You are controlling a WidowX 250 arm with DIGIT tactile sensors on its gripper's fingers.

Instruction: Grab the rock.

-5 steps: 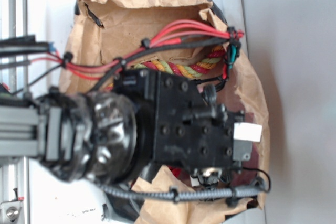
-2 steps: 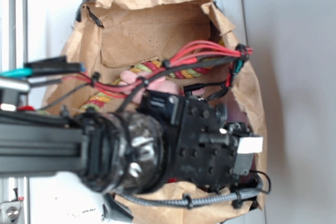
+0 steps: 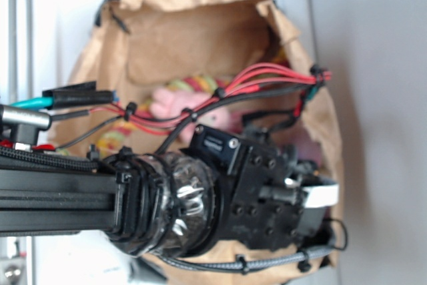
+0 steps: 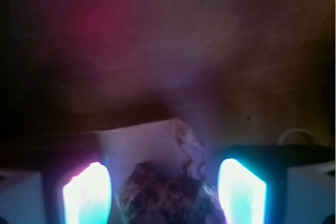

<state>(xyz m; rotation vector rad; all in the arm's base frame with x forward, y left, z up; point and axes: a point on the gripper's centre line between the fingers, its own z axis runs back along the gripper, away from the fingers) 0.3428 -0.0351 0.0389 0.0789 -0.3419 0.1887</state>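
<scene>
Partly cropped, rock [image 4: 168, 198] between claw [image 4: 164, 190] fingers.

Exterior view: camera overhead, looking straight down, close in. The arm [image 3: 80, 191] enters from the left edge and its wrist block covers most of the lower frame; the brown paper bag [image 3: 187, 38] opens beneath it.

Wrist view: camera behind the gripper [image 4: 164, 192], facing along the fingers [image 4: 86, 192] into the bag, very near, dim and blurred. Both fingertips glow at the bottom edge; the rock [image 4: 168, 195] sits between them, paper wall ahead of them.

Shared: only the bag interior under the wrist block, hidden from the exterior camera.
</scene>
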